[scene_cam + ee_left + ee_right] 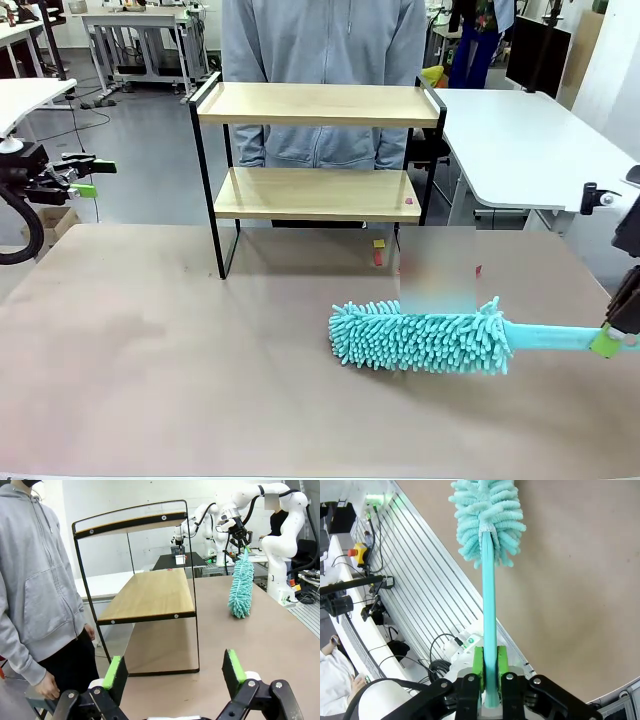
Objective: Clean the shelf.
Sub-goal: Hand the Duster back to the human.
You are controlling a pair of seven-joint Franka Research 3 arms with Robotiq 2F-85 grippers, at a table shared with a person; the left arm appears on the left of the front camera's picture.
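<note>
Jaws, left gripper [174, 672]: wide apart, green pads facing each other, nothing between them.
Jaws, right gripper [489, 666]: pinched tight on the thin handle of the duster [425, 337].
Left arm pose: off the table's left edge in the front view, gripper [88, 175] level and aimed toward the middle, up above the tabletop.
Right arm pose: at the table's right edge, gripper [612, 338] raised, holding the handle's end out sideways.
Duster: teal and fluffy, head held above the table [150, 360], in front of the shelf and to its right, apart from it.
Shelf [318, 150]: standing upright at the far middle of the table, two wooden boards in a black frame.
Person [320, 50]: grey hoodie, standing right behind the shelf, one hand [47, 685] hanging down at the side.
</note>
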